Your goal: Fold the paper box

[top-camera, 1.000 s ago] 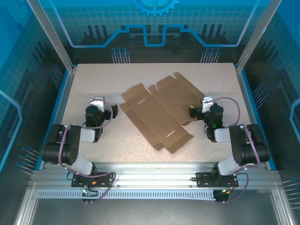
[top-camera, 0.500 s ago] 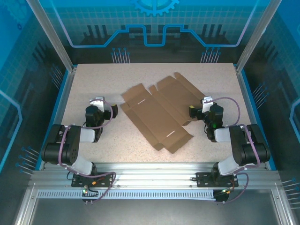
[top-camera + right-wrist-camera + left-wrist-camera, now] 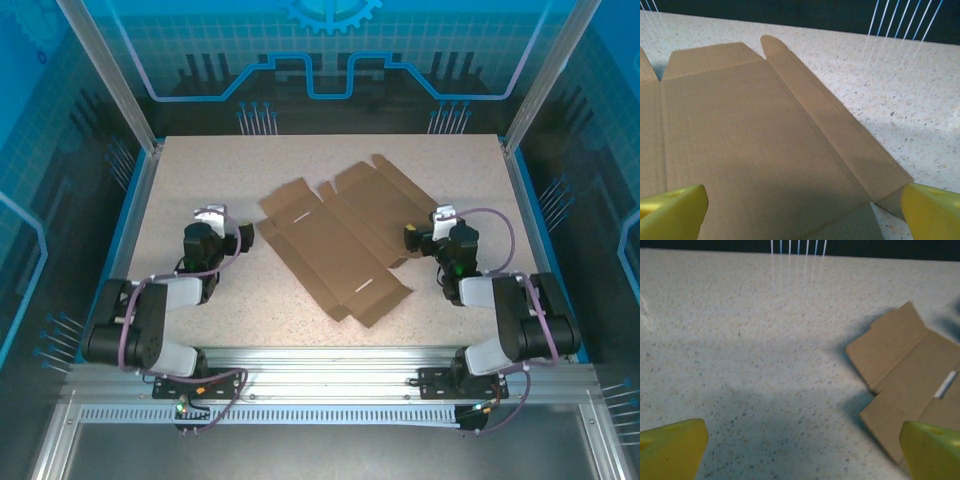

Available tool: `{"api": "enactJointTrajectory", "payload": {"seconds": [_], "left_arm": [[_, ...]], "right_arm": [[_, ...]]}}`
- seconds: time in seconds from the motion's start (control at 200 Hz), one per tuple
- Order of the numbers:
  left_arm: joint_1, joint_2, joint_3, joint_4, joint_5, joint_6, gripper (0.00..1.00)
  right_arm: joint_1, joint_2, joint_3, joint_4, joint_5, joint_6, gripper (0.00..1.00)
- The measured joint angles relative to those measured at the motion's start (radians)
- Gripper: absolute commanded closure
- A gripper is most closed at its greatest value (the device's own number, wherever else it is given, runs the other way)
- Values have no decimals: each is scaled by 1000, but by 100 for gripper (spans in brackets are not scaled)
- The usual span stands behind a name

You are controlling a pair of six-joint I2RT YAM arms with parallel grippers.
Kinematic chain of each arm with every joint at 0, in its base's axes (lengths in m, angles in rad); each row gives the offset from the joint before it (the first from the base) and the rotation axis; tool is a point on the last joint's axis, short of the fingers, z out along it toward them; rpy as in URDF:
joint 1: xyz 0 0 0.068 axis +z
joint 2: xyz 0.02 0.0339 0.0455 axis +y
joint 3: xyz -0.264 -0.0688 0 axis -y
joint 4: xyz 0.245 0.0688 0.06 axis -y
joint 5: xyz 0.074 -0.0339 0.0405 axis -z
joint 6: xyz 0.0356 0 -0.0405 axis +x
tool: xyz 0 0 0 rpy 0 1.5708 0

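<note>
Top external: paper box point(image 3: 335, 240) flat on the table point(image 3: 200, 170), left gripper point(image 3: 243, 236) and right gripper point(image 3: 409, 240) flanking it, jaws gaping wide.

Two matching black-and-grey arms

The left arm point(image 3: 135, 325) and right arm point(image 3: 525, 320) have chunky black joints, pale grey links and looping purple cables point(image 3: 487, 210) (a white cap point(image 3: 208, 213) tops each wrist); the fingertips point(image 3: 672, 447) are yellow-green wedges.
</note>
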Motion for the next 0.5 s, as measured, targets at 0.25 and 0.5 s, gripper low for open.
{"api": "enactJointTrajectory", "payload": {"seconds": [0.25,0.5], "left_arm": [[-78,-332,130,-372,-34,-127,1],[-125,-514,206,-746,76,-398,1]], "right_arm": [[100,-356,73,-317,51,38,0],[107,-502,299,-778,-12,255,0]]}}
